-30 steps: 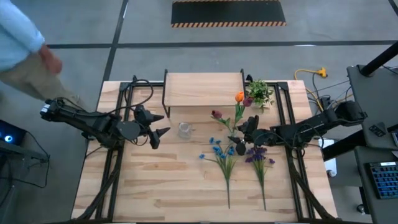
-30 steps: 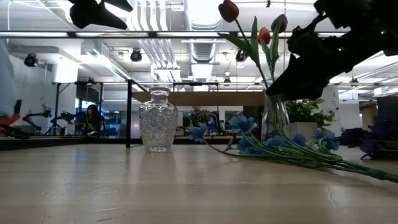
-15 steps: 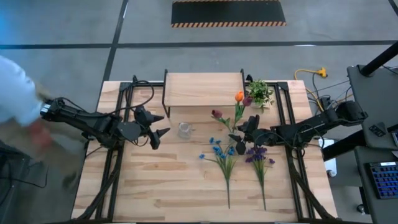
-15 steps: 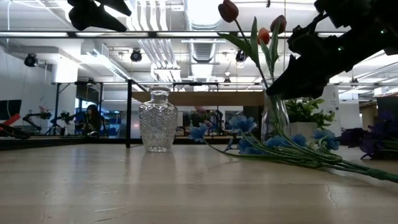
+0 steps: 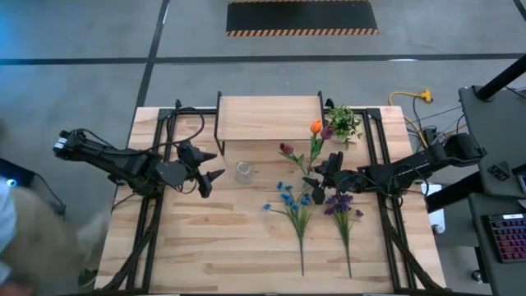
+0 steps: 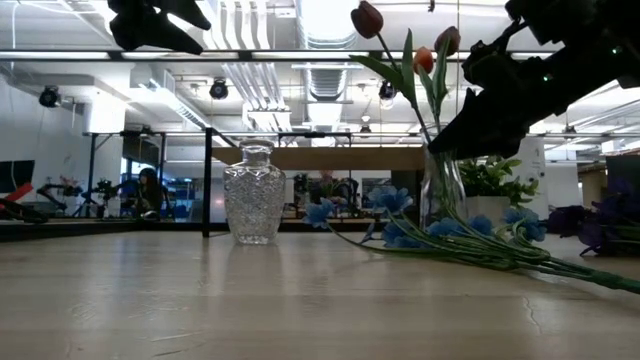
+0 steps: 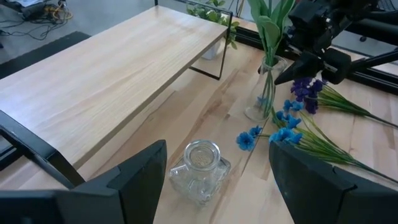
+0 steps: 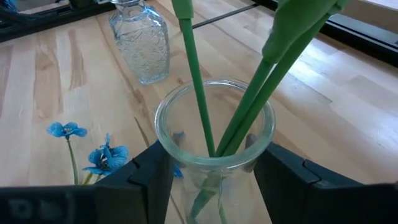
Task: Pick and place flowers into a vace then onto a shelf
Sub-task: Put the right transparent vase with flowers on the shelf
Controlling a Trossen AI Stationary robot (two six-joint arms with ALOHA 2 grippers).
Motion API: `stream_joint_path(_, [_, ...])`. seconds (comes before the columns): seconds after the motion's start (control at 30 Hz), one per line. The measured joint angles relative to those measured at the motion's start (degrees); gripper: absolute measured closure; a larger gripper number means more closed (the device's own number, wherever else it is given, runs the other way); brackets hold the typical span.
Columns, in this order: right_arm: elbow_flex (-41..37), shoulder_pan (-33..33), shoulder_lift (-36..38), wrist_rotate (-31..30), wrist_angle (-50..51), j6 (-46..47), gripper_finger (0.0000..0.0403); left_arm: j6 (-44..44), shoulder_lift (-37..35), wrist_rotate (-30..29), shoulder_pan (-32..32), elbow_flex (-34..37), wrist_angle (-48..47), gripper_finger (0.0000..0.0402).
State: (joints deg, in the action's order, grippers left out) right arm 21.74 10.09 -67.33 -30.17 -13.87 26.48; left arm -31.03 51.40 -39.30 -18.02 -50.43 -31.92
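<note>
A: Right gripper (image 8: 211, 180) status?
B: Fingers closed on either side of the clear glass vase (image 8: 214, 140), pinching it. Tulips (image 5: 313, 138) stand in that vase, in front of the shelf (image 5: 269, 117).

A: Left gripper (image 7: 214, 180)?
B: Spread, hovering above the cut-glass bottle (image 7: 199, 171) on the table (image 5: 214, 238), just in front of the shelf.

A: Other flowers?
B: Blue bunch (image 5: 293, 204) and purple bunch (image 5: 342, 210) lie flat on the table, near the vase.
</note>
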Motion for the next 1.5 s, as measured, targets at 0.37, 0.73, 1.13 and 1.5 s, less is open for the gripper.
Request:
stream_joint_path(0.37, [2.1,0.0,2.5,-1.5,-0.1,-4.9,0.0216,-0.1,0.0,0.0,0.0,0.1,0.3,0.0135])
stream_joint_path(0.73, [8.8,-0.1,3.3,-1.6,1.8,-11.6,0.0216,-0.1,0.0,0.0,0.0,0.2,0.2,0.0135])
stream_joint_path(1.13, [23.6,-3.9,3.3,-1.4,19.4,-13.6,0.0216,-0.1,0.0,0.0,0.0,0.2,0.2,0.0135])
stream_joint_path(1.5, [35.0,-11.3,3.3,1.0,31.2,-14.8,0.0216,-0.1,0.0,0.0,0.0,1.1,0.2,0.0135])
